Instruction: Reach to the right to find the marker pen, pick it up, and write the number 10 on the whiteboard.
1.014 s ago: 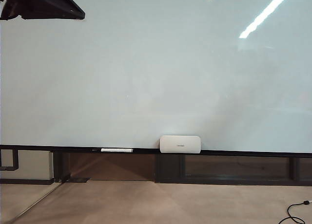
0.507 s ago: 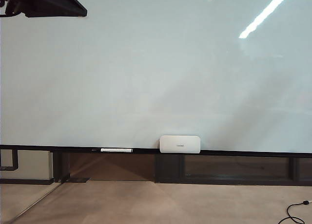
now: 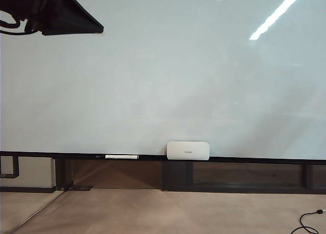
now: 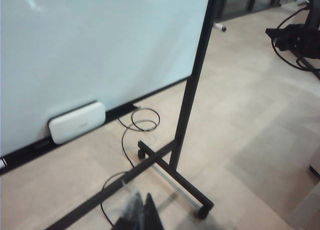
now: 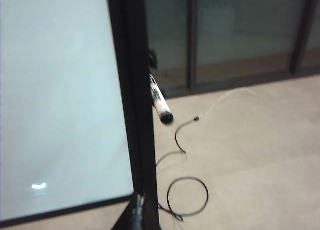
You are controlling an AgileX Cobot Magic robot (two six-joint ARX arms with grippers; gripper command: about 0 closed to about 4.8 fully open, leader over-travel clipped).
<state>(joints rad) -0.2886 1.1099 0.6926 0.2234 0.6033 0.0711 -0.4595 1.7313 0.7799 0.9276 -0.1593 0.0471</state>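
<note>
both jaws seemingly closed, empty; marker pen (image 5: pixel 161 102) in both wrist views

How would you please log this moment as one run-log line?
phase: seeking pen | whiteboard: blank | marker pen: beside board frame, ungrasped | left gripper: shut, empty | right gripper: shut, empty

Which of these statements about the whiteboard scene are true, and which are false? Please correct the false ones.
1. The whiteboard already carries the number 10. False: its surface is blank.
2. A white box stands on the ledge. True.
3. The marker pen sticks out beside the board's black frame. True.
4. The right gripper holds the pen. False: it is shut on nothing.
5. The left gripper is wide open. False: it is shut.
</note>
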